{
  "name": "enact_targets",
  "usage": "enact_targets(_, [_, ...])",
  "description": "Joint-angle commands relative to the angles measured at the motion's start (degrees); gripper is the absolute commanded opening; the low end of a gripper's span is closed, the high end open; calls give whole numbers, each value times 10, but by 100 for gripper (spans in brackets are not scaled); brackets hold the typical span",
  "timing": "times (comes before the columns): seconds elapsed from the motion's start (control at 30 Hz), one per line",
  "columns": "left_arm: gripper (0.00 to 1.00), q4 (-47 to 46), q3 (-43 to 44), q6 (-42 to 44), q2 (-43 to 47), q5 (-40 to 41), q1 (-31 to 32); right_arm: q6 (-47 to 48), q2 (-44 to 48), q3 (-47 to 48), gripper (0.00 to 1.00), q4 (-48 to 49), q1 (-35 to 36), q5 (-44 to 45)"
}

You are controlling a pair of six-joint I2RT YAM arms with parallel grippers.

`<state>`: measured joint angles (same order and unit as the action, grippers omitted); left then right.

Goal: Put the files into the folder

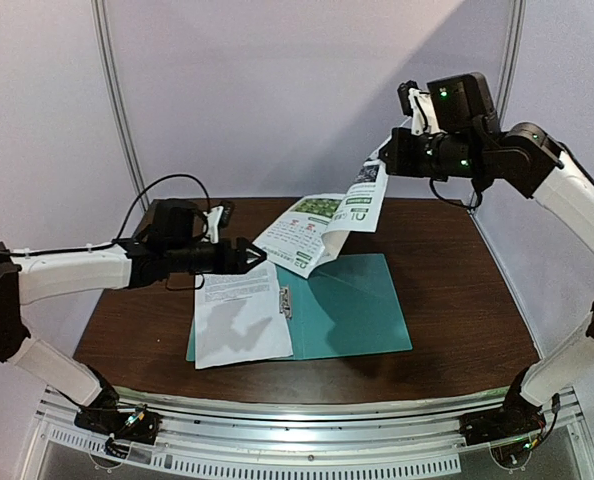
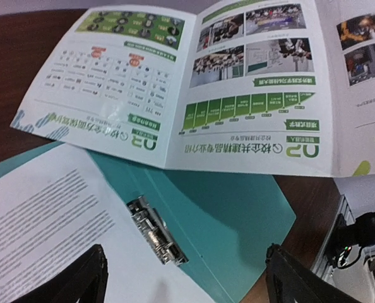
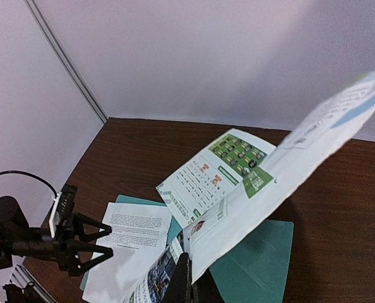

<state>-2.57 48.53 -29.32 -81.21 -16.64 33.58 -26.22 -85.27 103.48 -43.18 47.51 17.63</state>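
Note:
The teal folder (image 1: 362, 310) lies open on the table, its metal clip (image 2: 156, 230) at the spine. The white text sheet (image 1: 239, 318) lies on the folder's left half. My right gripper (image 1: 387, 160) is shut on an edge of the colourful sheet (image 1: 327, 225) and holds it up in the air; the sheet hangs bent down over the folder's far side. In the right wrist view my fingers (image 3: 186, 284) pinch that sheet (image 3: 238, 189). My left gripper (image 1: 257, 256) is open and empty, well above the text sheet; it also shows in the left wrist view (image 2: 187, 284).
The brown table (image 1: 457, 260) has a metal rail along its near edge (image 1: 307, 440). A black cable (image 1: 167, 185) loops behind the left arm. White walls close off the back and sides.

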Motion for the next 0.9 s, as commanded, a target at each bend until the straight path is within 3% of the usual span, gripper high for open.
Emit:
enact_targets(0.0, [88, -17, 48, 71, -57, 65, 67, -40, 55, -48, 0, 0, -2, 29])
enact_targets(0.13, [92, -111, 32, 85, -78, 10, 118, -66, 92, -80, 0, 41, -2, 67])
enact_targets(0.33, [96, -196, -3, 169, -106, 63, 180, -70, 68, -47, 0, 44, -2, 55])
enact_targets(0.53, [96, -405, -69, 202, -132, 84, 189, -68, 68, -46, 0, 45, -2, 54])
enact_targets(0.87, [93, -459, 19, 188, -243, 91, 180, -65, 86, -47, 0, 42, -2, 74])
